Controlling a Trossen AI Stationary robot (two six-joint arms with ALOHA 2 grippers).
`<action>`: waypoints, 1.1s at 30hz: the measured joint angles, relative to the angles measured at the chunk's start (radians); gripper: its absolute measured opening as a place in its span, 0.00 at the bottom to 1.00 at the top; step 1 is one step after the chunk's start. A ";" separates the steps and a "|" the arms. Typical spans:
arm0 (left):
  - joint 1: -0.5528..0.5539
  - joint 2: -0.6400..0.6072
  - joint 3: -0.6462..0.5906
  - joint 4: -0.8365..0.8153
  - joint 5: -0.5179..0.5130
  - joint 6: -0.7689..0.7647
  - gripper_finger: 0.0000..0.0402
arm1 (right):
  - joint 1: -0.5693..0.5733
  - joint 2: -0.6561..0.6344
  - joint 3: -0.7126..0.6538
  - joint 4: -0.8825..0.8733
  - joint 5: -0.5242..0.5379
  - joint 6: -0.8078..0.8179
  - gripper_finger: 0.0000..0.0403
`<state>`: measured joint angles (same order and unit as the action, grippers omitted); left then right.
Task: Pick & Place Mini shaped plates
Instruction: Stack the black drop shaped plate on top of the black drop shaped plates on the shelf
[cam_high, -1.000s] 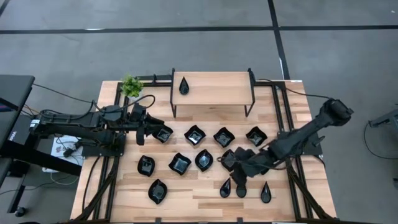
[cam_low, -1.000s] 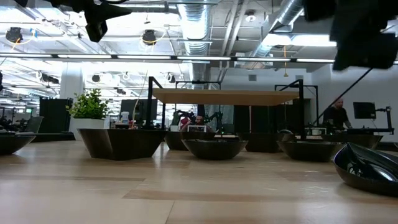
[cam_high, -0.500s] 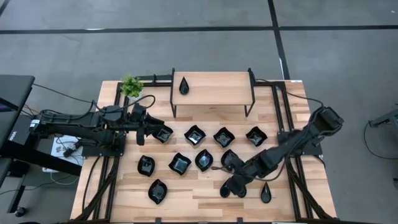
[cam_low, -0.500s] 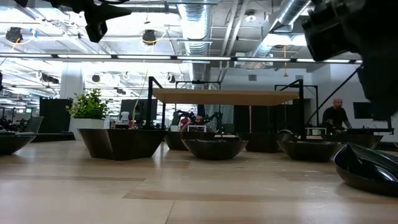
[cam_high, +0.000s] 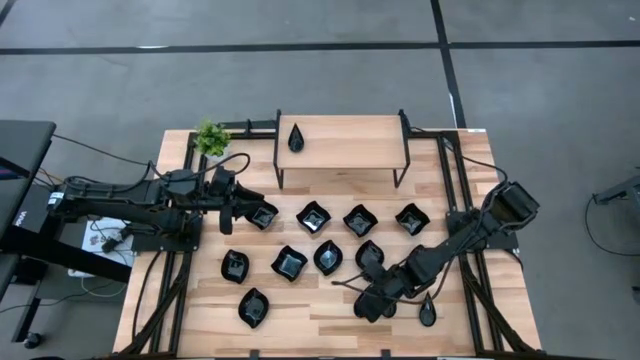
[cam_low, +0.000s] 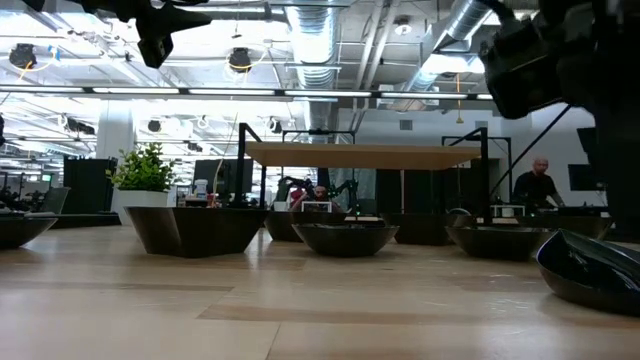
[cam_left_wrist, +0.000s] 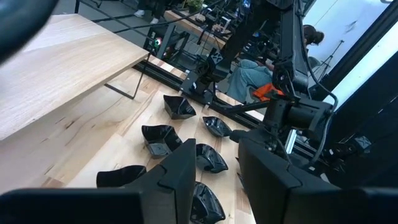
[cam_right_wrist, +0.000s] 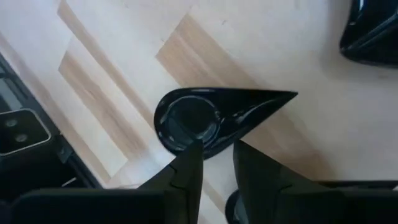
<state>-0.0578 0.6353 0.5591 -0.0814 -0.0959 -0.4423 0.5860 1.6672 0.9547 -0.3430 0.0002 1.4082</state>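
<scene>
Teardrop plate (cam_right_wrist: 211, 118) sits below right gripper (cam_right_wrist: 214, 165), another dish (cam_right_wrist: 373, 37) near.

The mini shaped plates (cam_high: 313, 217) are small glossy black dishes spread over the light wood table in the middle of the high view; wavy-edged squares form an upper row, leaf-like ovals (cam_high: 327, 257) sit in the row below, and one more oval (cam_high: 253, 307) lies alone at lower left. A narrow teardrop (cam_high: 296, 138) rests on the raised shelf at top centre; another teardrop (cam_high: 428, 310) lies flat at lower right; a third teardrop (cam_right_wrist: 211, 118) fills the centre of the right wrist view, round end left, point right.
</scene>
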 joint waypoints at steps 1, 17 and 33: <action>0.000 0.000 0.000 0.000 0.000 0.000 0.30 | -0.002 0.003 0.001 0.001 0.000 0.000 0.20; 0.000 0.000 0.000 0.000 0.000 0.000 0.30 | -0.045 0.004 0.001 -0.052 0.002 0.000 0.19; 0.000 0.000 0.000 0.000 0.000 0.000 0.30 | -0.026 0.005 0.001 -0.055 0.000 0.033 0.19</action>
<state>-0.0578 0.6357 0.5594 -0.0814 -0.0959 -0.4419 0.5598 1.6724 0.9562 -0.3981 -0.0002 1.4414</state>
